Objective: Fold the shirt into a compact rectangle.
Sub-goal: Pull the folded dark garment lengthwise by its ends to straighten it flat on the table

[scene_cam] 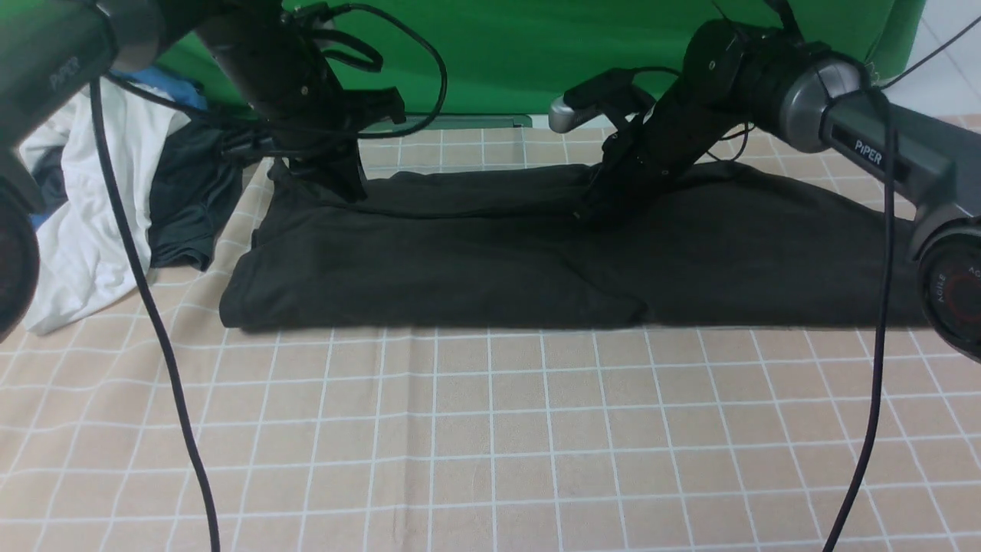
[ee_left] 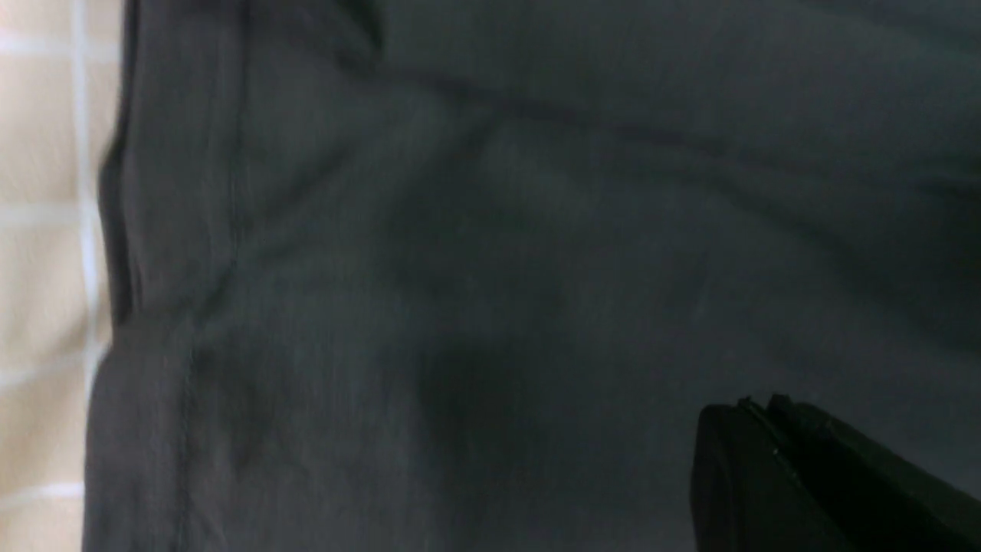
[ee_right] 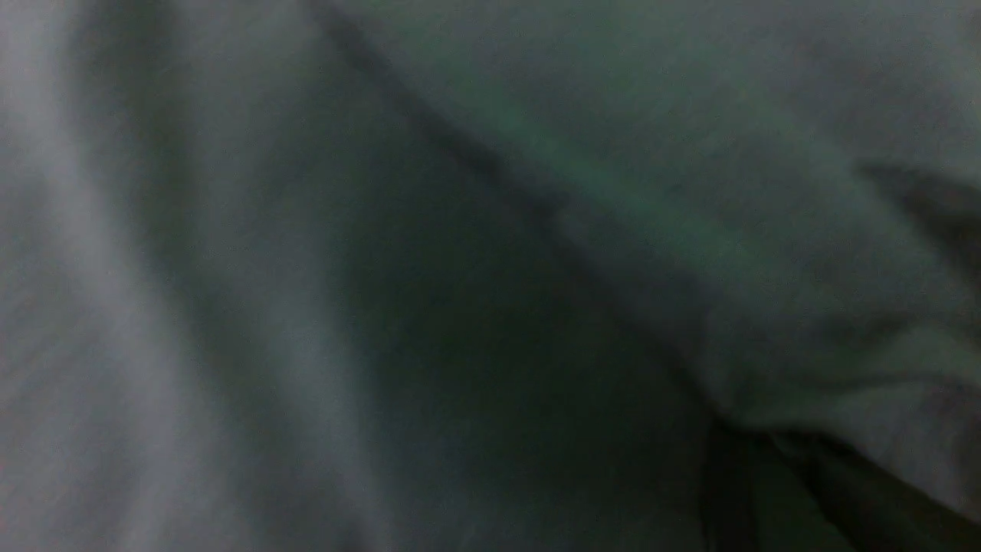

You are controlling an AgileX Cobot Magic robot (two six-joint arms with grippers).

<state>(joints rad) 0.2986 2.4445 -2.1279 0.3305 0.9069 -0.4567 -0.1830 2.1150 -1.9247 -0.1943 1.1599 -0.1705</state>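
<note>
Shirt [scene_cam: 490, 253], folded into a long black band, spans the checked table [scene_cam: 490, 429] from ten to two o'clock; left claw [scene_cam: 345, 184] closed at its ten o'clock edge, pinch unclear; right claw [scene_cam: 594, 207] closed on bunched cloth at twelve, likely for the next fold.

Front view low, facing forward, wrist views close on shirt [scene_cam: 490, 253]

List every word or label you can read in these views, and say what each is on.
"PiPER": on the right arm, grey link.
"PiPER": on the left arm, faint.
"AGILE": on the joint cap; the letters beside it are cut off.
The shirt shows no print; the wrist views show no text.
</note>
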